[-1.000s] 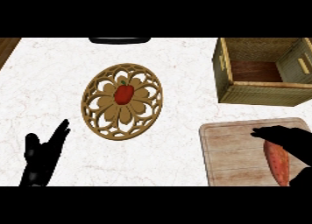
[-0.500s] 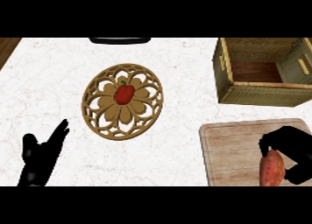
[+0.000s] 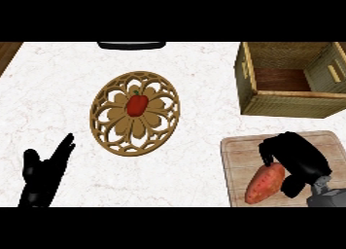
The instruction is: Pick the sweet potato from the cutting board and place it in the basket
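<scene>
Orange sweet potato (image 3: 265, 184) on cutting board (image 3: 242, 151), within curled right hand (image 3: 299, 160).

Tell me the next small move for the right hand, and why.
Probably lift straight up. The right hand is curled round the sweet potato, which lies on the cutting board; the basket sits beyond, its wall standing above the board.

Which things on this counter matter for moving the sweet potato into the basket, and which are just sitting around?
Part of the job:
- sweet potato
- cutting board
- basket
- right robot hand, curled at the sweet potato

Just lying about:
- carved wooden plate
- red pepper on the plate
- dark object at the far edge
- left robot hand, resting open
</scene>
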{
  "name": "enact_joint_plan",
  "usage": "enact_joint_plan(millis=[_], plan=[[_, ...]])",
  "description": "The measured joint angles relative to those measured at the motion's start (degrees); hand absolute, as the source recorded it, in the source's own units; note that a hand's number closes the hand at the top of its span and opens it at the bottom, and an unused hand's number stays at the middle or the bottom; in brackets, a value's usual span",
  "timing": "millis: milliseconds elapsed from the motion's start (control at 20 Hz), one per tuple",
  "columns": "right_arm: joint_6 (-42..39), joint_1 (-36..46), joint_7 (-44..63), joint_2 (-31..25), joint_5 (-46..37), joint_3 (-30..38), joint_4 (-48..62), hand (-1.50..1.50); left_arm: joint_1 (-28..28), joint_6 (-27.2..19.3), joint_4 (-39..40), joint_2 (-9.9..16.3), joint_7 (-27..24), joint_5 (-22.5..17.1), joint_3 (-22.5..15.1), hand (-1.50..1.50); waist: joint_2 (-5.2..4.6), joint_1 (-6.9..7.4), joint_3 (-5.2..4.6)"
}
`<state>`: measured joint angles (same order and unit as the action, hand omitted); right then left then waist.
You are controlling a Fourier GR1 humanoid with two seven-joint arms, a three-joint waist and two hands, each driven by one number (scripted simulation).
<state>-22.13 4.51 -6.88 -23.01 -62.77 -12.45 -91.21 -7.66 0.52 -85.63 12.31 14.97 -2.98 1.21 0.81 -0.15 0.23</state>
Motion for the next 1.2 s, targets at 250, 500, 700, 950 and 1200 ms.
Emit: enact_joint_plan(millis=[250,500,700,950,1200], plan=[[-1.9,3.8,20.1,14.1,-3.3,-3.7,-7.1,1.50,0.1,-0.3,0.1,-0.2,0.3,0.4,-0.2,0.00,0.09,-0.08,0.00],[6.9,6.9,32.4,20.3,8.7,-2.8,-14.9,1.50,0.2,-0.2,-0.1,-0.2,0.9,0.3,-0.1,0.00,-0.08,0.23,0.33],[13.8,14.5,44.4,22.0,13.0,-3.2,-21.7,1.50,0.4,0.1,-0.1,-0.1,1.1,0.4,-0.1,0.00,-0.03,0.70,0.20],[14.6,28.1,61.1,22.7,13.1,-1.2,-26.8,1.50,0.6,0.1,0.0,-0.4,1.0,0.6,-0.3,0.00,-0.02,0.58,0.11],[11.5,42.5,67.2,22.2,12.2,6.8,-25.5,1.50,0.6,0.7,0.6,-0.4,0.2,0.2,0.3,0.00,-0.05,0.30,0.18]])
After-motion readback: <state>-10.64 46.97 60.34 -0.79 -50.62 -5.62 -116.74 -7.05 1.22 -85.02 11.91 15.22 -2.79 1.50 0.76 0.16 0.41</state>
